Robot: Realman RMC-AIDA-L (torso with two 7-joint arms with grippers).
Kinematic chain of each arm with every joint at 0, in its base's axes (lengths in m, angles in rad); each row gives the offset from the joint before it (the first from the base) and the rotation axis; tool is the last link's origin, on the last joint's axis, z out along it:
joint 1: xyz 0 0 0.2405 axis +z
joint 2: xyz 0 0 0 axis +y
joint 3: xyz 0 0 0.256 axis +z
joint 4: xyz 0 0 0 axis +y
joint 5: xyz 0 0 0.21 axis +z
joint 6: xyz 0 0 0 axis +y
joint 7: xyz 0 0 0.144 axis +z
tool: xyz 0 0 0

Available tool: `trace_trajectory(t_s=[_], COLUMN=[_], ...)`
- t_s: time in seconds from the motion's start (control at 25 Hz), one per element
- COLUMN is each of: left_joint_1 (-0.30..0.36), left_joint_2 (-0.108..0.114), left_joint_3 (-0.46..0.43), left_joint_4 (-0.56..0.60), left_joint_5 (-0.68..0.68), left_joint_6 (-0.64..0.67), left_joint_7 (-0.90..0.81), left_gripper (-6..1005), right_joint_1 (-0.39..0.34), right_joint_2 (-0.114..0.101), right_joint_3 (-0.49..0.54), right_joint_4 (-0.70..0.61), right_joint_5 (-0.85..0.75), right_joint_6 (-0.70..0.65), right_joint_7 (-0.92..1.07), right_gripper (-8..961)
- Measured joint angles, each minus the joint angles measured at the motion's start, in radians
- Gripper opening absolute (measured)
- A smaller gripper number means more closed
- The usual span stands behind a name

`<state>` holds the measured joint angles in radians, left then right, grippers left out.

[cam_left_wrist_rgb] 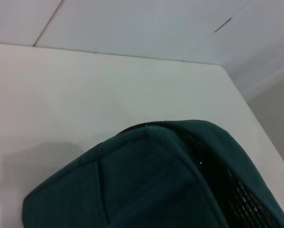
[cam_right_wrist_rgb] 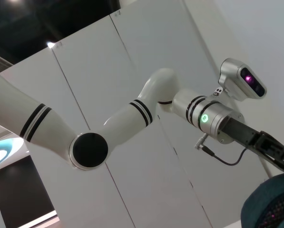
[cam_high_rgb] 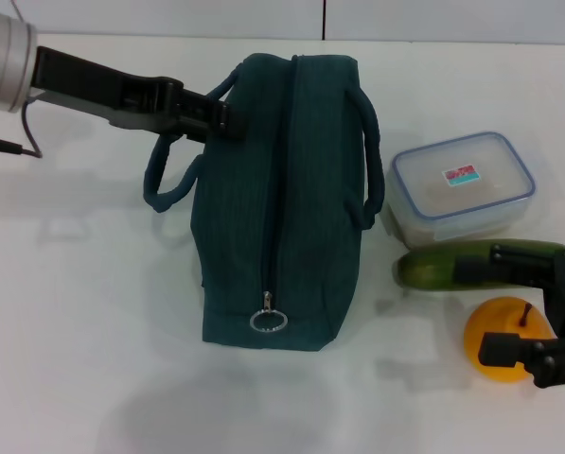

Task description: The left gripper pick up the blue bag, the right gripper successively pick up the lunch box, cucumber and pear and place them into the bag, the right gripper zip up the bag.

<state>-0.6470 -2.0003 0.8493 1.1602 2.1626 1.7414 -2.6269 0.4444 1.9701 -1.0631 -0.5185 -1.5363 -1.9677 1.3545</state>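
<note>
The blue bag stands in the middle of the table, unzipped, with its ring pull at the near end. My left gripper reaches in from the left and sits at the bag's far left top edge, by the left handle. The left wrist view shows the bag's fabric close below, with the table and wall beyond. To the right lie the lunch box, the cucumber and the pear. My right gripper is open above them, one finger over the cucumber and one over the pear.
The white table spreads out to the left of the bag and in front of it. A white wall runs along its far edge. The right wrist view looks across at my left arm and a corner of the bag.
</note>
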Motion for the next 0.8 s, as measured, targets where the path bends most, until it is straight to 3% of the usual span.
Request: trace_trajectory(t_s=[0.32, 0.52, 0.6, 0.8], left_joint_1=[-0.006, -0.004, -0.002, 0.001], left_joint_2=[0.0, -0.003, -0.004, -0.007], left_joint_3=[-0.004, -0.005, -0.006, -0.007], left_joint_4=[-0.002, -0.002, -0.002, -0.003], left_joint_5=[0.0, -0.004, -0.006, -0.009], left_joint_6=[0.0, 0.0, 0.0, 0.0], left_joint_7=[0.012, 0.012, 0.014, 0.022], left_gripper=[592, 491, 272, 91], right_joint_1=[-0.024, -0.039, -0.045, -0.049], right_joint_2=[0.002, 0.033, 0.041, 0.042], right_joint_3=[0.012, 0.157, 0.234, 0.39], right_joint_4=[0.003, 0.074, 0.119, 0.251], right_joint_5=[0.007, 0.01, 0.015, 0.038], right_joint_6=[0.0, 0.004, 0.022, 0.041], right_joint_7=[0.0, 0.0, -0.001, 0.0], right_gripper=[860, 859, 859, 858])
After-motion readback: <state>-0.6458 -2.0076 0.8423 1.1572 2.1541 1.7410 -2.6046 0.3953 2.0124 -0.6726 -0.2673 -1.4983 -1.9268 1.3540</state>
